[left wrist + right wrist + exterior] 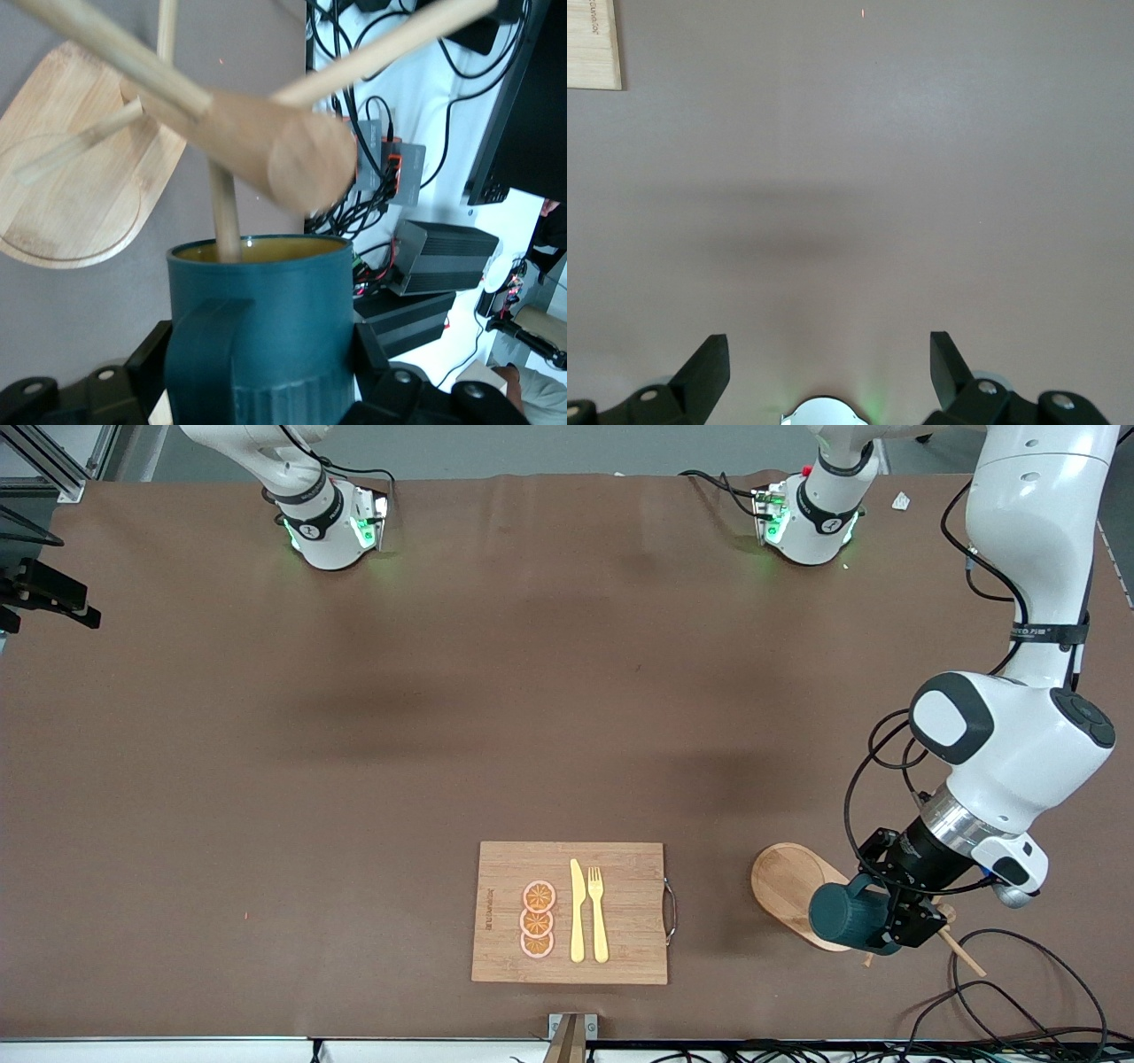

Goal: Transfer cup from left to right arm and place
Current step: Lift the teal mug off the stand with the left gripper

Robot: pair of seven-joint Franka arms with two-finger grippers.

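The right gripper (pixel 828 367) hangs with fingers spread wide over bare tabletop, waiting; toward the middle lies a cutting board (pixel 570 911) bearing orange slices (pixel 538 919), a knife (pixel 577 911) and a fork (pixel 598 914); the left gripper (pixel 895 921) is clamped on the teal cup (pixel 846 915), tipped sideways over the wooden stand (pixel 787 879) among its pegs (pixel 226 199)
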